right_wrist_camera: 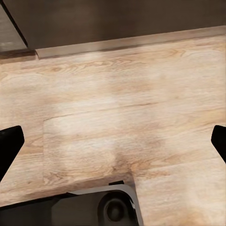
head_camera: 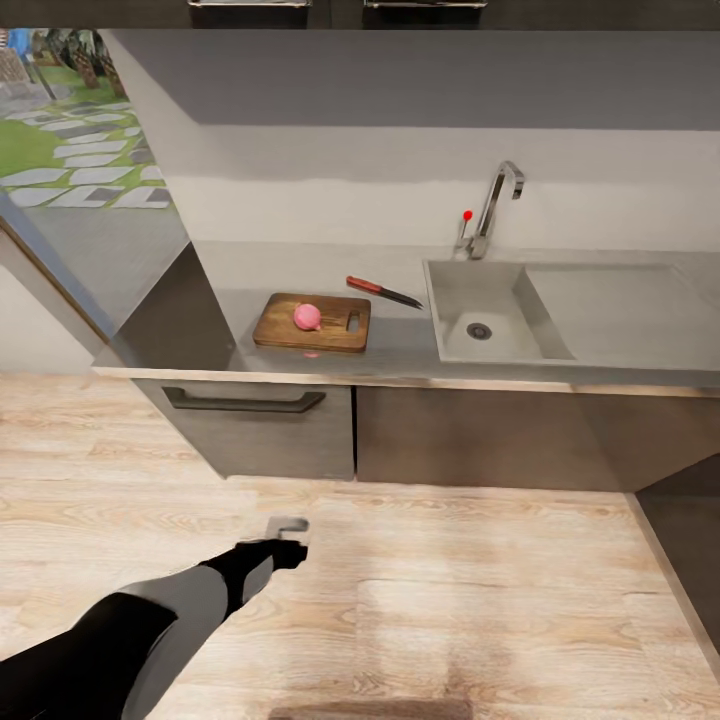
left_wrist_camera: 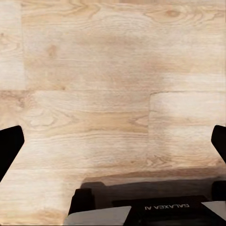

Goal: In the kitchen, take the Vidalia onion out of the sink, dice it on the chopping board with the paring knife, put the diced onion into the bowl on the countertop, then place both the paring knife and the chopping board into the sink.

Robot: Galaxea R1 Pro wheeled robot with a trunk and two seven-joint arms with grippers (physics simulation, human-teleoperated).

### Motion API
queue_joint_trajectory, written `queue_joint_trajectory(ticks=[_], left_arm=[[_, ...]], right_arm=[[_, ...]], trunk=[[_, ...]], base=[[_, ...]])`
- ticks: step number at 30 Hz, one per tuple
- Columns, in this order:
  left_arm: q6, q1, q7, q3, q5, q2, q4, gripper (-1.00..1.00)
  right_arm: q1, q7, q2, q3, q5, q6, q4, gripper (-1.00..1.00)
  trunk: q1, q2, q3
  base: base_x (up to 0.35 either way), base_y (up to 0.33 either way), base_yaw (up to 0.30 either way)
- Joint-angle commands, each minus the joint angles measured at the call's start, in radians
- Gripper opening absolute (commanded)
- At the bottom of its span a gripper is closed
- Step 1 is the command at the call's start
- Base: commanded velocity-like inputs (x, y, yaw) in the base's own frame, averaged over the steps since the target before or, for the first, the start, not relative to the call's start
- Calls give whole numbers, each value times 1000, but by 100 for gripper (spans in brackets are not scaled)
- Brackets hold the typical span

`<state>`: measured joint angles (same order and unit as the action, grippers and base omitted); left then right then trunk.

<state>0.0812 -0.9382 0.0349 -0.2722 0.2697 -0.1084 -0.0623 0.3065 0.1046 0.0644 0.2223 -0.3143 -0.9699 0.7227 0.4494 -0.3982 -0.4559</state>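
A pink round onion point(head_camera: 307, 317) rests on the brown chopping board point(head_camera: 282, 337), which lies on the grey countertop point(head_camera: 400, 348). The paring knife point(head_camera: 383, 291), with an orange-red handle, lies on the counter between the board and the sink point(head_camera: 470, 288). The sink basin holds nothing but its black drain. My left gripper point(head_camera: 288, 527) hangs low over the wooden floor, well short of the counter, open with nothing in it point(left_wrist_camera: 113, 141). In the right wrist view my right gripper point(right_wrist_camera: 113, 141) is open over the floor near the cabinet base. The bowl is out of view.
The chrome tap point(head_camera: 497, 205) with a red knob point(head_camera: 467, 215) stands behind the sink, with the drainboard point(head_camera: 620, 305) to its right. Grey cabinets with a dark bar handle point(head_camera: 243, 402) front the counter. A window point(head_camera: 80, 120) is at the far left. A dark unit point(head_camera: 690, 540) juts in at right.
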Motion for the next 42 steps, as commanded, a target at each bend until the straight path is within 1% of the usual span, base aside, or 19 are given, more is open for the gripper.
queue_joint_trajectory(ticks=[1, 5, 7, 8, 10, 11, 12, 15, 16, 17, 19, 20, 26, 27, 30, 32, 34, 39, 42], left_arm=[[-6, 5, 1, -8, 10, 0, -5, 100], [-77, 81, -1, -7, 11, 16, -17, 100], [-123, 140, 0, -7, 11, 28, -18, 100], [-140, 151, 0, -7, 11, 31, -18, 100], [-277, 207, 1, -6, 12, 43, -20, 100], [-308, 221, 2, -6, 12, 45, -20, 100], [-364, 248, 2, -6, 12, 49, -20, 100], [-448, 308, 3, -6, 12, 56, -20, 100], [-477, 333, 2, -6, 12, 63, -20, 100], [-524, 355, 3, -6, 13, 73, -21, 100], [-562, 364, 4, -6, 13, 78, -21, 100], [-603, 377, 5, -6, 13, 85, -21, 100], [-618, 398, 6, -6, 13, 87, -21, 100], [-622, 440, 5, -6, 13, 87, -21, 100], [-626, 468, 5, -6, 13, 87, -21, 100], [-647, 502, 5, -6, 13, 91, -21, 100], [-669, 519, 6, -6, 13, 94, -21, 100], [-822, 624, 10, -6, 13, 102, -21, 100], [-870, 667, 11, -6, 13, 125, -21, 100]], right_arm=[[0, 11, 2, 6, 0, -1, 2, 100], [0, 12, 2, 6, 0, -1, 1, 100], [0, 13, 2, 6, 0, -1, 1, 100], [0, 13, 2, 5, 0, -1, 1, 100], [0, 13, 2, 5, -1, -1, -2, 100], [0, 13, 2, 5, -1, -1, -2, 100], [0, 13, 2, 5, -1, -1, -3, 100], [0, 13, 3, 5, -2, -1, -3, 100], [0, 14, 3, 5, -2, -1, -3, 100], [0, 14, 3, 5, -2, -1, -3, 100], [0, 14, 3, 5, -2, -1, -3, 100], [0, 14, 4, 5, -2, -1, -3, 100], [0, 14, 4, 5, -2, -1, -3, 100], [0, 14, 4, 5, -2, -1, -3, 100], [0, 14, 4, 5, -2, -1, -3, 100], [0, 14, 4, 5, -2, -1, -3, 100], [0, 14, 4, 5, -2, -1, -3, 100], [0, 14, 3, 5, -2, -1, -5, 100], [0, 14, 4, 4, -2, -1, -5, 100]], trunk=[[1, -2, -1], [1, -2, -1], [1, -2, 0], [1, -2, 1], [1, -2, 4], [1, -2, 5], [1, -2, 7], [1, -2, 11], [1, -2, 12], [1, -2, 13], [1, -2, 13], [1, -2, 13], [1, -2, 13], [1, -2, 13], [1, -2, 13], [1, -2, 13], [1, -2, 13], [1, -2, 13], [1, -2, 13]], base=[[0, 0, 0], [0, 0, 0], [0, 0, 0], [0, 0, 0], [0, 0, 0], [0, 0, 0], [0, 0, 0], [0, 0, 0], [0, 0, 0], [0, 0, 0], [0, 0, 0], [0, 0, 0], [0, 0, 0], [0, 0, 0], [0, 0, 0], [0, 0, 0], [0, 0, 0], [0, 0, 0], [0, 0, 0]])
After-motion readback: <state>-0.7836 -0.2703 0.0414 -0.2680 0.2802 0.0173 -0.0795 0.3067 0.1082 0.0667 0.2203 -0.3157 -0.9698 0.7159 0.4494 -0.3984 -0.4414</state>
